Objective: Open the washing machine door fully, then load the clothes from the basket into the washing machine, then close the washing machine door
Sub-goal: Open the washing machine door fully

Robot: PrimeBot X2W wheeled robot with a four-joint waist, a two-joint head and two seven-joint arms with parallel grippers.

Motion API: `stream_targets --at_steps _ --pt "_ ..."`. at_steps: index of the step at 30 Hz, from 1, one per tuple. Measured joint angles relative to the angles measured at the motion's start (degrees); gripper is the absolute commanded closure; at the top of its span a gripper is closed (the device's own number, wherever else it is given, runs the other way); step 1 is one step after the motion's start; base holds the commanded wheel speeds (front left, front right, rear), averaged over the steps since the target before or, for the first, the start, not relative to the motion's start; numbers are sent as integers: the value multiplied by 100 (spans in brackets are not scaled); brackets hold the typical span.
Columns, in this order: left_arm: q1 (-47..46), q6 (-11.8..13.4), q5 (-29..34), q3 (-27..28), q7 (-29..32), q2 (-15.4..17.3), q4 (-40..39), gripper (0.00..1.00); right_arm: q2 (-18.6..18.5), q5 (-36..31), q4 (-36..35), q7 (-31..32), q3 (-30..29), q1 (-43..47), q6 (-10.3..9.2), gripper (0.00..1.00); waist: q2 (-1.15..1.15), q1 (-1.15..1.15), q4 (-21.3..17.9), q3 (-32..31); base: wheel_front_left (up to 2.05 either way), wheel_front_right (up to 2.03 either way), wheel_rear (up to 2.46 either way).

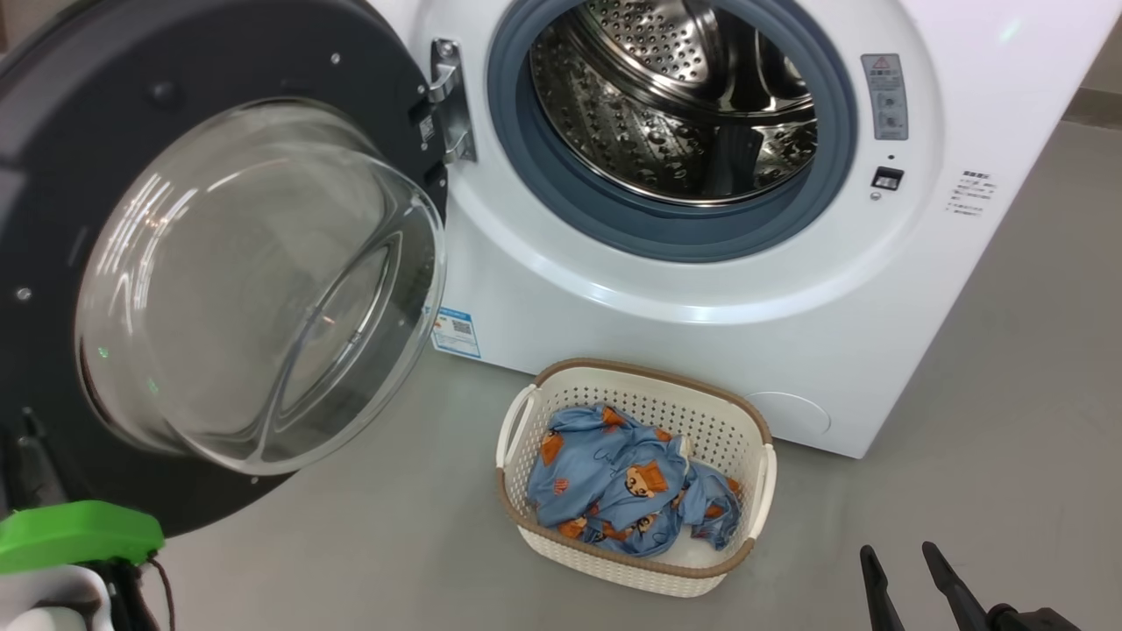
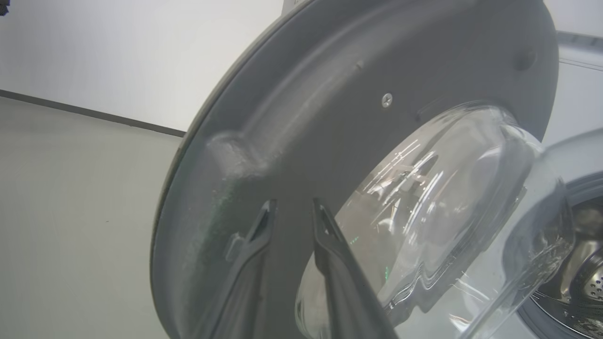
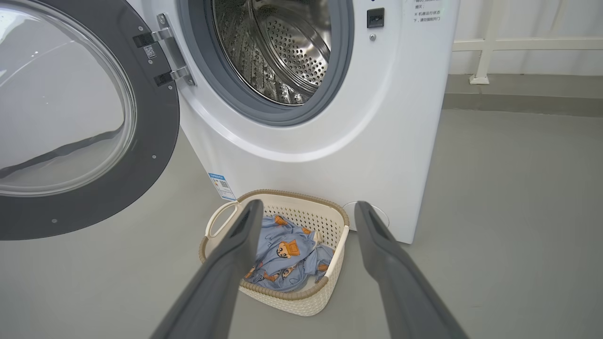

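Pointing nearly level and spread wide, the right gripper (image 3: 308, 207) faces the basket (image 3: 282, 295) of clothes (image 3: 282, 254) standing on the floor (image 3: 518, 212) before the washing machine (image 3: 330, 155), while the left wrist view adds the left gripper (image 2: 294, 209), slightly parted, near the grey inside of the open door (image 2: 330, 117).

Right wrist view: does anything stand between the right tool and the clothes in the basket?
Nothing visible does. The open right tool points at the clothes, uncovered in the basket; the washing machine door hangs aside.
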Motion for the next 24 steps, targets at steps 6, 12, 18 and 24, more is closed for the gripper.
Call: stream_targets --at_steps 6,12,18,24 --pt "442 25 -390 -556 0 1 -689 0 0 15 -63 0 25 -3 0 0 0 0 -146 -36 0 0 0" --pt "1183 163 -441 -1137 0 9 -1604 0 0 15 -219 0 109 -10 0 0 0 0 -452 -87 0 0 0" --pt "1664 -22 -449 -1501 0 29 -2216 0 -1 15 -328 0 146 -35 0 0 0 0 -748 -85 0 0 0" --pt "2038 -263 -385 -1681 0 64 -2476 0 -1 -10 -420 0 207 -53 0 0 0 0 -1156 -70 0 0 0"
